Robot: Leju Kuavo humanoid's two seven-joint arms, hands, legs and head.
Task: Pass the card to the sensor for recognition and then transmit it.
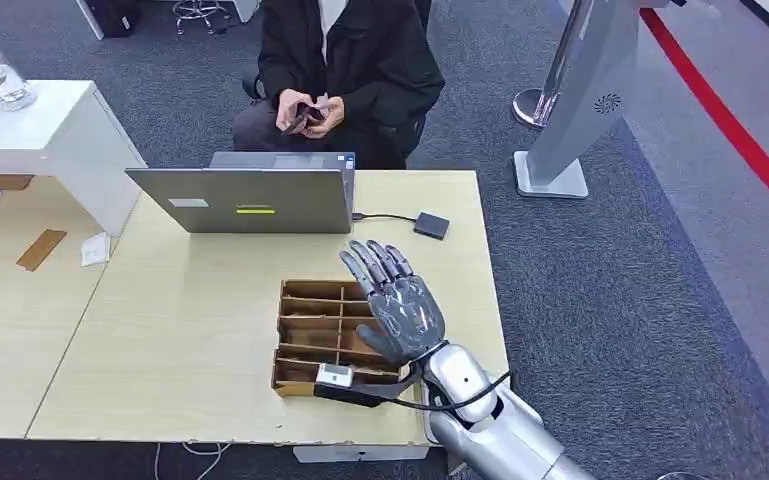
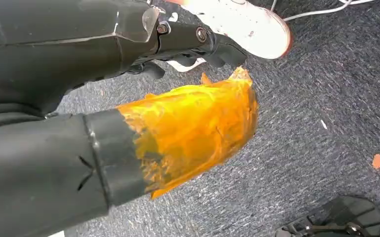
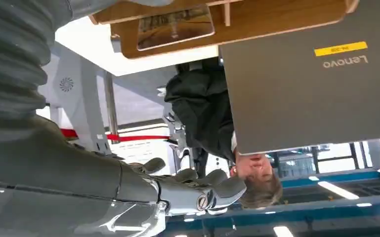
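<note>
Cardboard box [image 1: 305, 330] sat on the table [image 1: 190, 330]. The right hand [image 1: 400, 305] hovered over the box's right end, fingers straight, apart and empty, tips toward the laptop [image 1: 250, 200] beyond the box. A glossy rectangle, seemingly the card [image 3: 175, 27], stood upright in one box compartment, long axis along it; heading unclear. The black sensor [image 1: 431, 225] lay beyond the box. Left hand [image 2: 188, 123]: finger state could not be told.
</note>
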